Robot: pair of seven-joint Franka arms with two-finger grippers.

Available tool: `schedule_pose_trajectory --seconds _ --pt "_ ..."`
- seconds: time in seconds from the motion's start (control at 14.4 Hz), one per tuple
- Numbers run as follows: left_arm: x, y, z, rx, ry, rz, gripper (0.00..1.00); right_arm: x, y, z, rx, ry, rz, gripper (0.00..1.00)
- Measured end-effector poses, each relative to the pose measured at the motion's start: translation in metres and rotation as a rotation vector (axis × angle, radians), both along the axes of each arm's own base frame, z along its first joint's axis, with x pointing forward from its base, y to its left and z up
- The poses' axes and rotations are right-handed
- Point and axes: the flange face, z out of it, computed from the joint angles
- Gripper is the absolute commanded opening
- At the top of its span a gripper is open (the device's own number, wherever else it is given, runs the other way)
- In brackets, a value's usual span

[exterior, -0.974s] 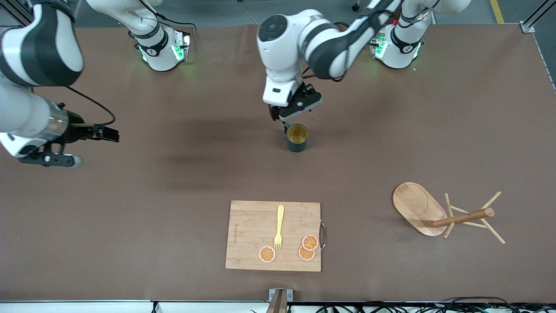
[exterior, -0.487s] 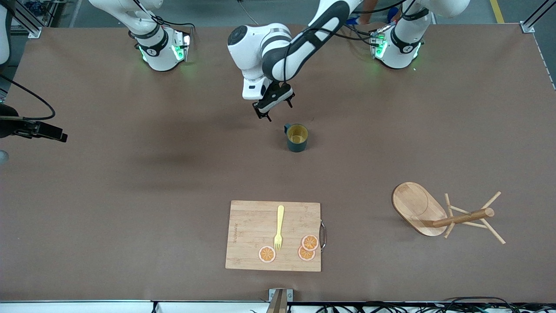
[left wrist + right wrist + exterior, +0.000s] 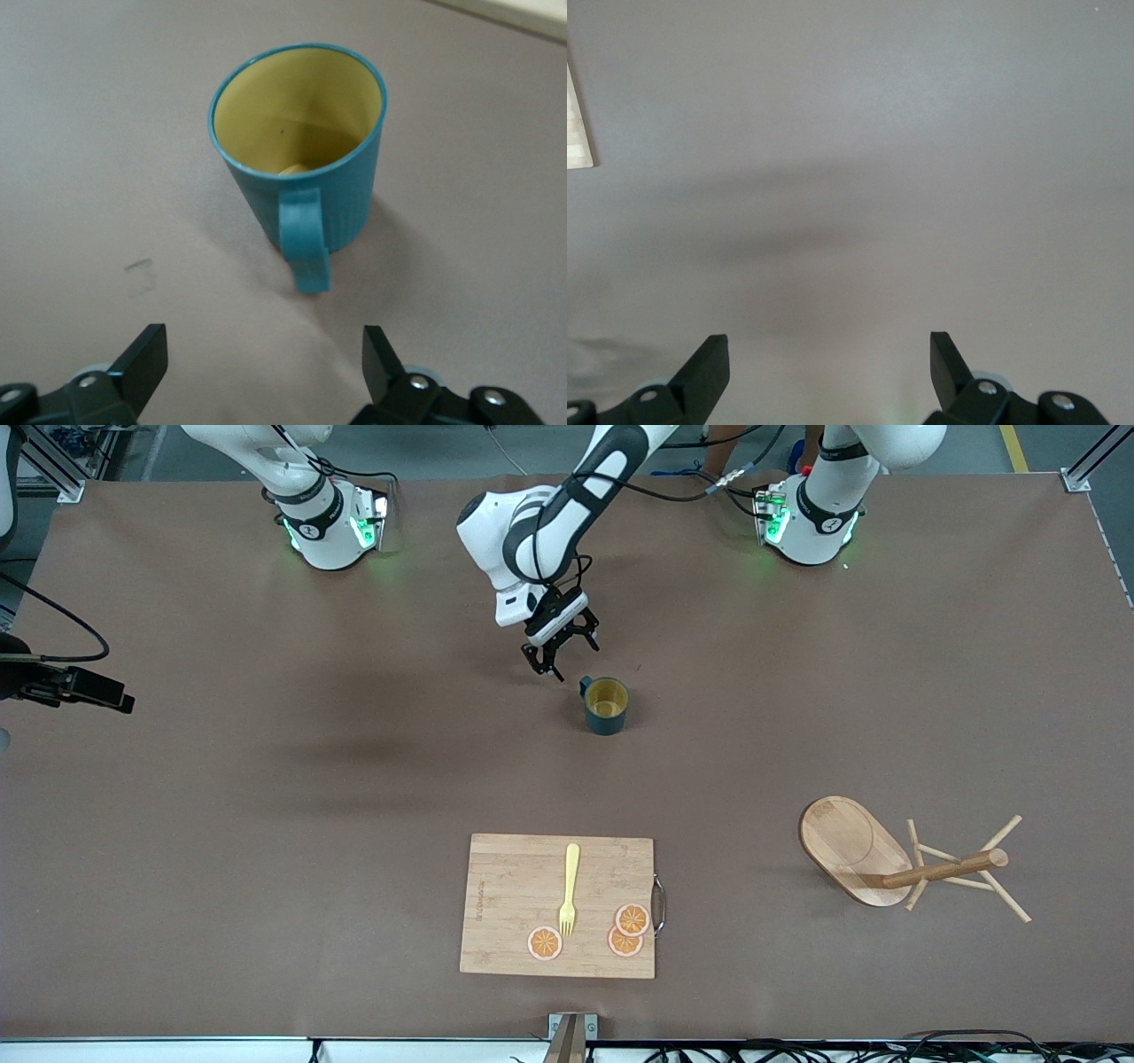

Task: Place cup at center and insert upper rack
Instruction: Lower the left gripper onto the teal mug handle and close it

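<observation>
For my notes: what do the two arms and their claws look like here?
Both arms are glossy white with black joint bands, on round bases lit green. Black cables run along the left arm. The left claw and right claw are black, each with two angular fingers and silver screws at the finger mounts.

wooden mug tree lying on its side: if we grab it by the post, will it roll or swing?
The light wooden mug tree probably won't roll: its slanted pegs and oval base edge rest on the table. Gripped by the round post, the wide base likely hangs heavy and may swing. It looks rigid; the thin pegs seem breakable.

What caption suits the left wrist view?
Open left tool facing an upright teal cup, handle toward it.
</observation>
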Motion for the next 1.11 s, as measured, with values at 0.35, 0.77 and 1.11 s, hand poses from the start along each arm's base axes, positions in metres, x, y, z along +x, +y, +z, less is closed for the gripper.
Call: schedule_pose_trajectory --seconds 0.35,0.77,1.11 --pt "0.017 -0.006 -0.031 0.030 -0.096 0.020 0.81 -0.006 -0.015 -0.004 0.012 0.045 -0.033 1.00" --pt "0.030 -0.005 -0.030 0.036 -0.129 0.028 0.73 -0.012 0.026 0.007 0.011 0.068 0.044 1.00" --pt "0.036 -0.002 -0.028 0.039 -0.142 0.033 0.56 -0.045 0.034 0.042 0.007 0.039 0.057 1.00"
